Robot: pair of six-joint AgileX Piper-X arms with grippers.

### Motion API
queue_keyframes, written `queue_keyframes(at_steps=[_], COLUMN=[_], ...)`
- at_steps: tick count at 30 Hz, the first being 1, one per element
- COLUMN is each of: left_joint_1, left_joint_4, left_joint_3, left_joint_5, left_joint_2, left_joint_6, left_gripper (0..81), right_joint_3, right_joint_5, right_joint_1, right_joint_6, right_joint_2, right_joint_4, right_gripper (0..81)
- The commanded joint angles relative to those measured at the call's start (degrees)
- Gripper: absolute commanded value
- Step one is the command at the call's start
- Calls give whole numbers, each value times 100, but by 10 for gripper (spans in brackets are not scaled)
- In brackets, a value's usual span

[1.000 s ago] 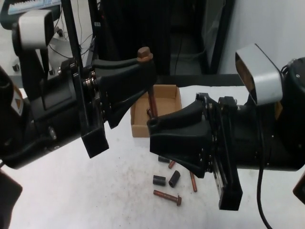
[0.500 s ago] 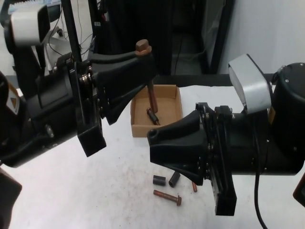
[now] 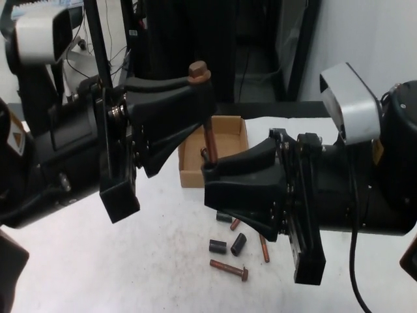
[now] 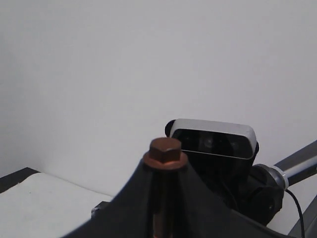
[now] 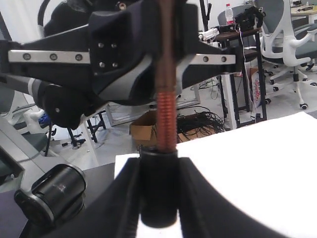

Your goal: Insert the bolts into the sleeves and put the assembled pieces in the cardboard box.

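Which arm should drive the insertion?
Left, probably: its hand holds the bolt upright near the head, tip meeting the sleeve held in the right hand, so a straight push down should seat it.

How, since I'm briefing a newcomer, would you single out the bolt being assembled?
Above the white bench, near the brown cardboard box, a long copper hex-head bolt stands roughly upright: head in the black left gripper, tip in the black cylindrical sleeve the right gripper holds. Other bolts lie flat below.
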Motion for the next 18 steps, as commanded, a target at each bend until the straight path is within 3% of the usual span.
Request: queue_keyframes(at_steps=[1,18], left_joint_1=[-5,-5], left_joint_4=[-41,-26], left_joint_3=[-17,-17], left_joint_5=[125,362], left_joint_2=[-18,-18], left_joint_6=[-8,-93], left_gripper=[1,1], right_joint_3=[-31,-31], right_joint_5=[8,8], right_joint_1=[0,-125], right_joint_6=[81,170], right_joint_2=[12,12], right_joint_4=[-242,-242], right_gripper=[8,8])
